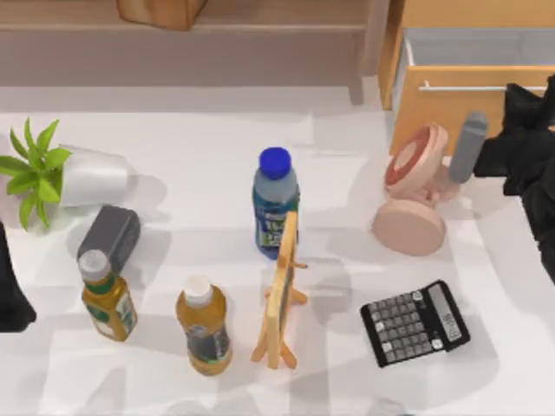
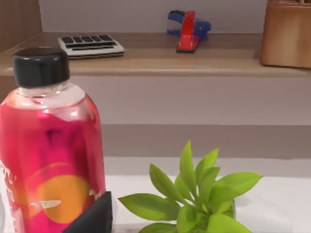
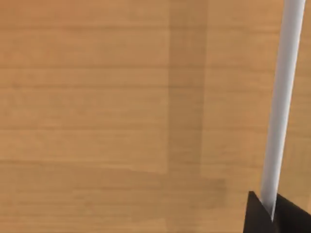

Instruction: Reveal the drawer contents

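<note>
The drawer [image 1: 455, 117] sits at the table's back right, pulled partly out, so a strip of its white inner walls [image 1: 473, 48] shows behind the orange-tan front. Its thin silver bar handle [image 1: 468, 87] runs across the front. My right gripper [image 1: 523, 97] is at the handle's right end. In the right wrist view the wooden front [image 3: 121, 97] is very close, and the gripper [image 3: 270, 209] is shut on the bar handle [image 3: 284, 97] with a black fingertip on either side. My left arm [image 1: 10, 290] rests parked at the table's left edge.
A pink desk fan [image 1: 416, 195] and a grey cylinder [image 1: 469, 146] stand just in front of the drawer. A calculator [image 1: 414, 322], a blue-capped bottle [image 1: 276, 204], a wooden stand [image 1: 283, 295], two amber bottles, a grey box and a tipped potted plant [image 1: 35, 169] crowd the table. A shelf unit [image 1: 217, 43] spans the back.
</note>
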Motion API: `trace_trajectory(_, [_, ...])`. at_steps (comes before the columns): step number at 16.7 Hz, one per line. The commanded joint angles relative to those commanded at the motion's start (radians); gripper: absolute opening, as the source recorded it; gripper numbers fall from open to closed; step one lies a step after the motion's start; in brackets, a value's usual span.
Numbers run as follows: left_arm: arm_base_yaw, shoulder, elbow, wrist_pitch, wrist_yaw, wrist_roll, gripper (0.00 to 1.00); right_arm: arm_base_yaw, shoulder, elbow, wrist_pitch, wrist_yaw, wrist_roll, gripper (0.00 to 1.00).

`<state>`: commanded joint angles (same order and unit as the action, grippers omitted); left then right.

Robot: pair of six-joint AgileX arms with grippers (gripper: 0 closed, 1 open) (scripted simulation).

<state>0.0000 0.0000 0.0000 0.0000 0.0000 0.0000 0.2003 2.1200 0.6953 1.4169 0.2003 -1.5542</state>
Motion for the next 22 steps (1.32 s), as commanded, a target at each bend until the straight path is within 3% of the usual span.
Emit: trace_trajectory(22, [0.000,0.000,0.000,0.000,0.000,0.000,1.00,0.110,-0.121,-0.424,0.294,0.149,0.004,0.00])
